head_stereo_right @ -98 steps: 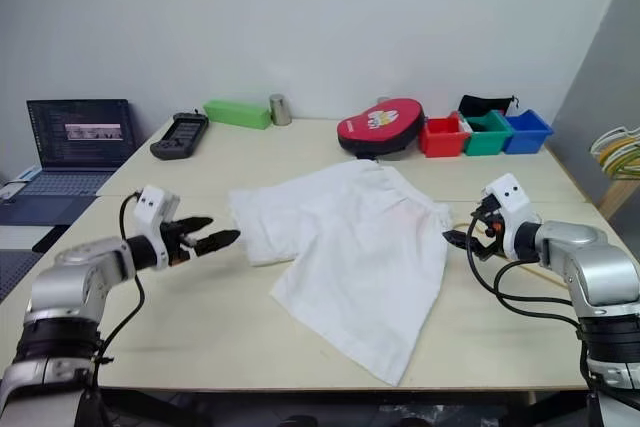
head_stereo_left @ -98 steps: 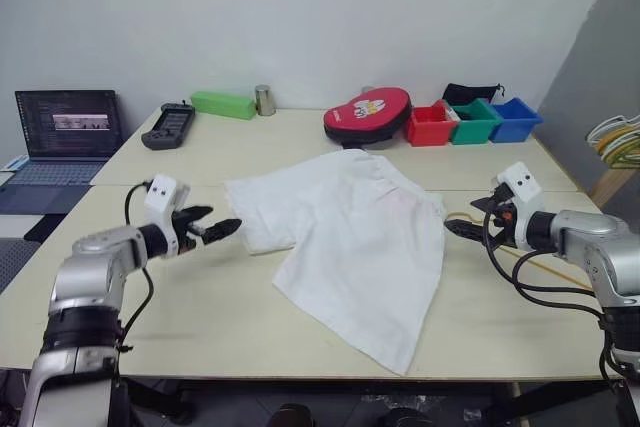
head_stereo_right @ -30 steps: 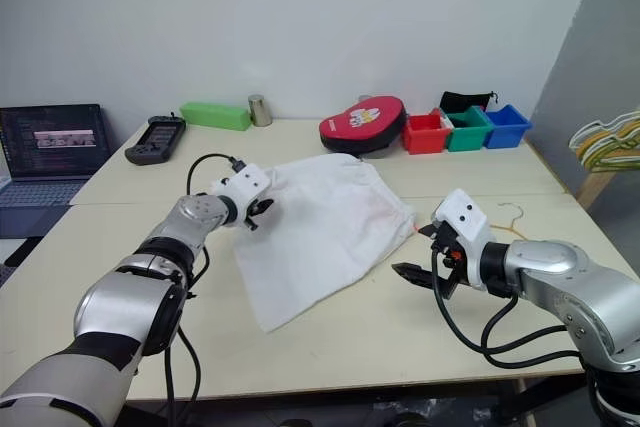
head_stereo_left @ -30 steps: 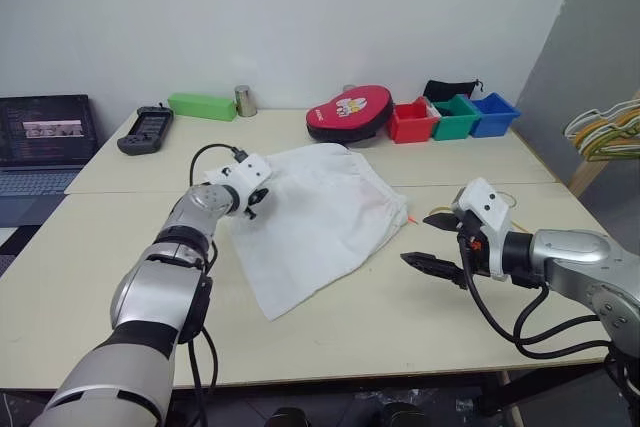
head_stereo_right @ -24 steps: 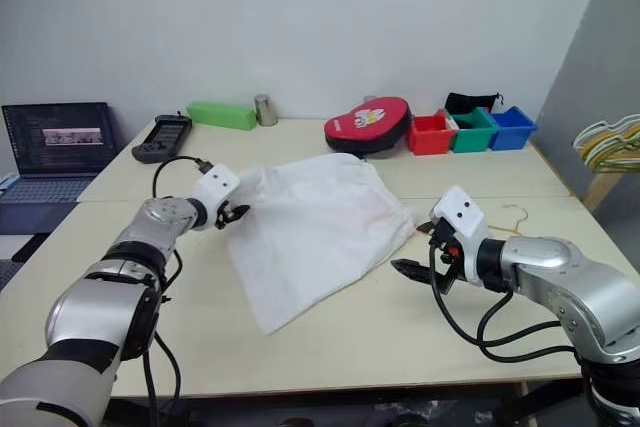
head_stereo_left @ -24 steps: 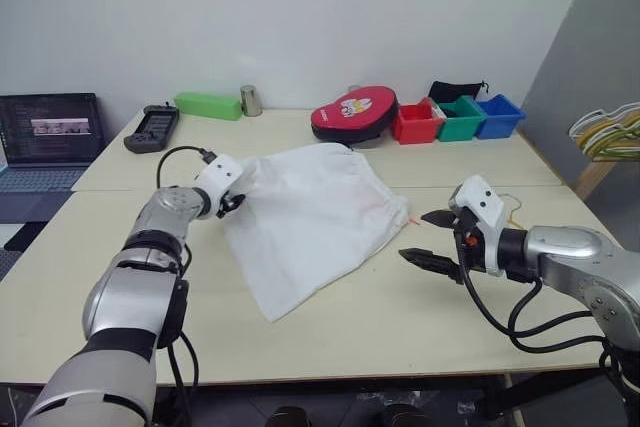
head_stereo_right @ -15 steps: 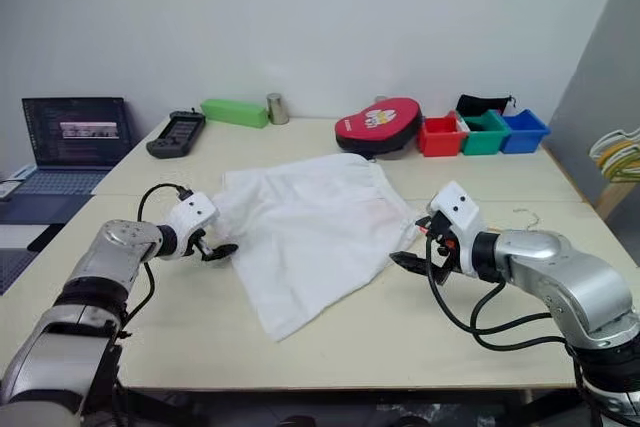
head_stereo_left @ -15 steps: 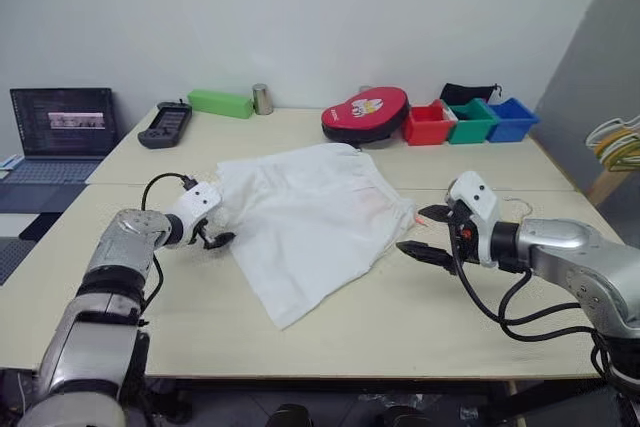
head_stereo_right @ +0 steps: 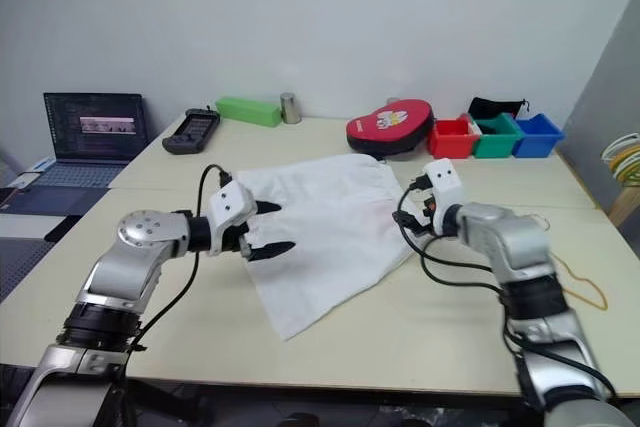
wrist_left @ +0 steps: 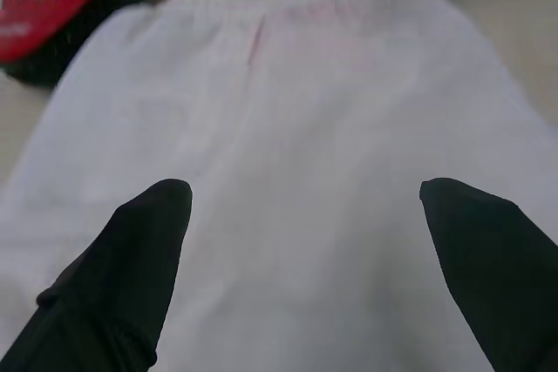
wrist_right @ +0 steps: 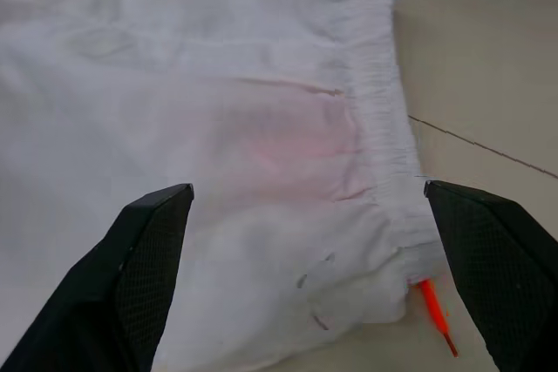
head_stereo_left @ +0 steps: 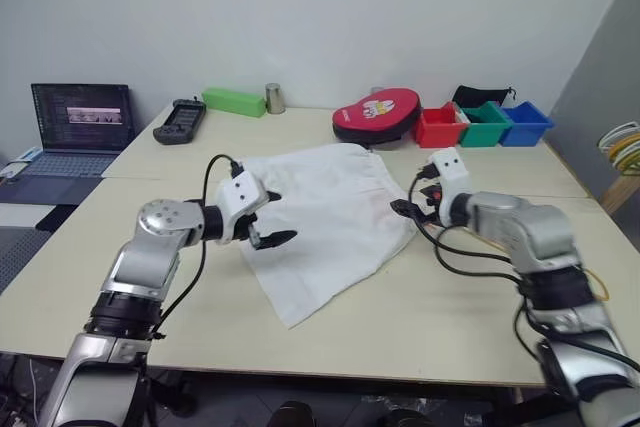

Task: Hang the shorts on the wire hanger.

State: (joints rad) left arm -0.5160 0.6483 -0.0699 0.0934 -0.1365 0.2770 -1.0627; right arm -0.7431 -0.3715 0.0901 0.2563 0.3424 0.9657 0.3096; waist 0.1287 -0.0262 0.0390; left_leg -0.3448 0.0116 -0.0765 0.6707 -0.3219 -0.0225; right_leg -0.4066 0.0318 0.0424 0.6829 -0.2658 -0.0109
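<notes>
Left eye view: white shorts [head_stereo_left: 325, 212] flat mid-table, left of wire hanger [head_stereo_right: 585, 292]. Left gripper [head_stereo_left: 268, 231] spread over left edge.
Right wrist view: right gripper [wrist_right: 305, 241] spread, straddling gathered waistband, likely to pinch.

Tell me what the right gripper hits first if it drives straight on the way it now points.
Most likely the shorts: the right gripper, open, points down at the cloth near the gathered waistband, with nothing between. How far off the fabric lies is hard to judge.
</notes>
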